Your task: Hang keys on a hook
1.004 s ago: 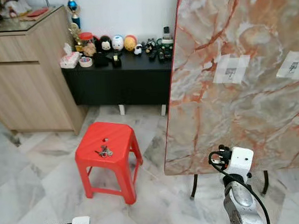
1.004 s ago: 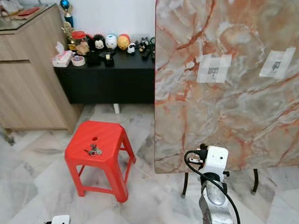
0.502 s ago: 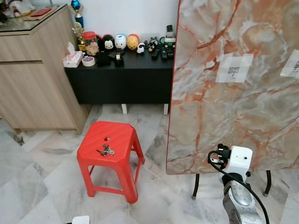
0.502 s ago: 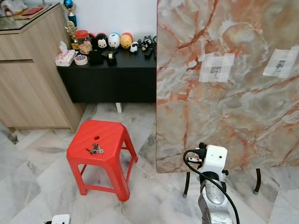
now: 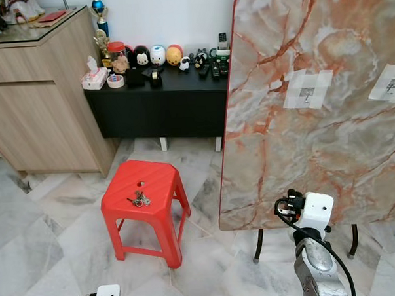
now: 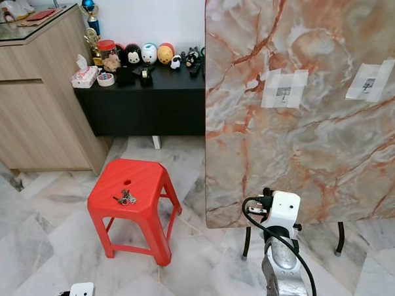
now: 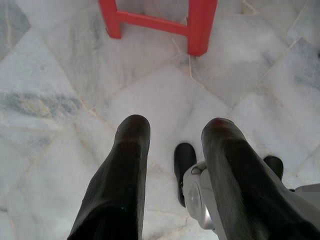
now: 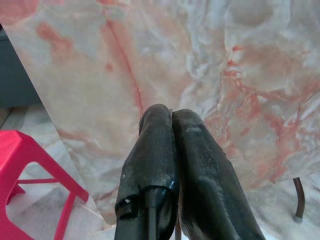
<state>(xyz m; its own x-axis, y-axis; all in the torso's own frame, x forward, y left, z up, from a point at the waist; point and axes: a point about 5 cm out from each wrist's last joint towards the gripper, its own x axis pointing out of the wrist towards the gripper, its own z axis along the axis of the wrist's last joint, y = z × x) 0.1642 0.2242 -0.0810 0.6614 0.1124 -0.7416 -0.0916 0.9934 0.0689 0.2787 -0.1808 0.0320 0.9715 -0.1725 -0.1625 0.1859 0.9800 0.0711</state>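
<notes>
keys point(image 5: 139, 201) on red stool point(image 5: 145, 189) at left, hook point(image 5: 306, 95) on marble board point(image 5: 314, 110) at right, left claw point(image 7: 172, 130) apart, right claw point(image 8: 171, 116) together

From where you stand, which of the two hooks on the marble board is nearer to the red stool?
The left hook, taped near the board's middle; the other hook sits at its right edge, farther from the red stool.

Head stereo pair looks down at red stool point(image 5: 142, 196); wrist cameras sit close behind fingers.

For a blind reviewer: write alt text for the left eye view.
A bunch of keys lies on a red plastic stool on a marble floor. To its right stands an upright marble-patterned panel with two taped hooks, the right arm's wrist before it.
</notes>
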